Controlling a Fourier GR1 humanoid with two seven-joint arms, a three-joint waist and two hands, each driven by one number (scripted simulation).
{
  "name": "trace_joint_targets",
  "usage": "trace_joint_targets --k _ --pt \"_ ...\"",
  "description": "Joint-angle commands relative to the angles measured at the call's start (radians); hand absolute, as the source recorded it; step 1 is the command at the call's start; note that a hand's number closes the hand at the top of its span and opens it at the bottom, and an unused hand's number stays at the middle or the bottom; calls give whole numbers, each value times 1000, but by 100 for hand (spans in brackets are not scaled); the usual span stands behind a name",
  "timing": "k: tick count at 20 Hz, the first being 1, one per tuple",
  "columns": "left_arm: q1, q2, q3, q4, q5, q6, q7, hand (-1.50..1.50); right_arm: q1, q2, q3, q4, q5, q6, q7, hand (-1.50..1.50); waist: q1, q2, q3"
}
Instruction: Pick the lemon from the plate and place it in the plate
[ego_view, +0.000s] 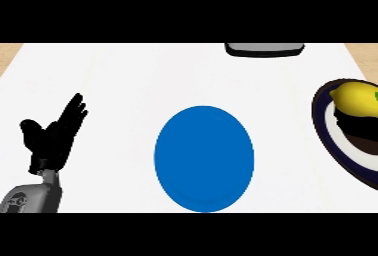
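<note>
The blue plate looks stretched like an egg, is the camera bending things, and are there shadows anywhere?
Head view: the blue plate appears taller than wide from the steep downward angle; the dark-rimmed plate at the right edge is stretched likewise and cut off. Lighting is flat: the white counter shows no clear shadows or glare; the lemon has soft shading only.

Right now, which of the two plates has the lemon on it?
Neither: the right hand holds the lemon above the dark-rimmed plate at the right edge. The blue plate in the middle has nothing on it.
</note>
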Motion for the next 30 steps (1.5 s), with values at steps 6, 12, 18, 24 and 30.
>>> trace_joint_targets --k 6,12,18,24,30 --pt "-45 -39 -12 91 -48 18 -63 0 142 -43 -262 143 -167 -72 -185 150 6 5 0" --pt "-22 -27 -8 63 -44 -10 -45 0 73 -150 -369 492 -240 -95 -390 150 18 6 0" --pt "-86 -22 20 90 -20 -16 -24 0 42 -263 -363 779 -294 37 -560 150 23 10 1" --pt "-74 -4 30 7 7 -36 66 0 26 -275 -410 947 -420 127 -728 -150 22 6 1" --pt "12 -52 -17 -17 -50 -8 -1 0 14 -249 -452 857 -467 29 -862 -150 15 2 0"
